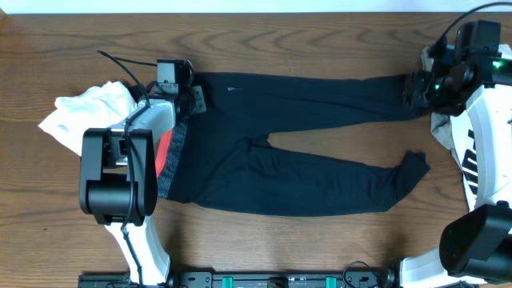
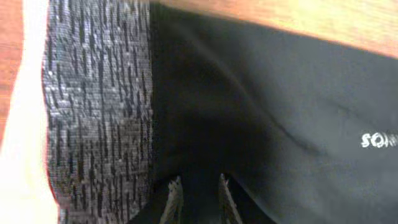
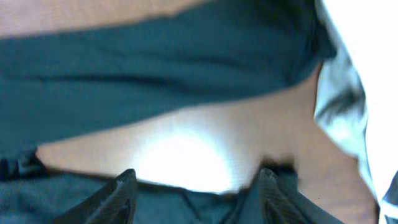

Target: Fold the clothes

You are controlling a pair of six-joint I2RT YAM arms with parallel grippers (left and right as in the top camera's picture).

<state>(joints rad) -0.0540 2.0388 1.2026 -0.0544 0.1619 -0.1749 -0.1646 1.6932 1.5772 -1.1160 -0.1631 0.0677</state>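
Observation:
The long black pants (image 1: 304, 168) lie flat across the table, with the red-and-grey waistband (image 1: 172, 152) at the left and both legs running right. My left gripper (image 1: 194, 98) is at the waistband's far corner. In the left wrist view its fingers (image 2: 199, 194) are close together with black fabric (image 2: 280, 124) between them, next to the grey band (image 2: 99, 112). My right gripper (image 1: 414, 90) is high above the ends of the legs. In the right wrist view its fingers (image 3: 196, 186) are wide apart over the black fabric (image 3: 155, 74).
A crumpled white garment (image 1: 88, 108) lies at the left, beside the left arm. A white top with black print (image 1: 472, 152) lies at the right edge under the right arm and also shows in the right wrist view (image 3: 354, 74). The lower leg's cuff (image 1: 414, 164) folds up slightly.

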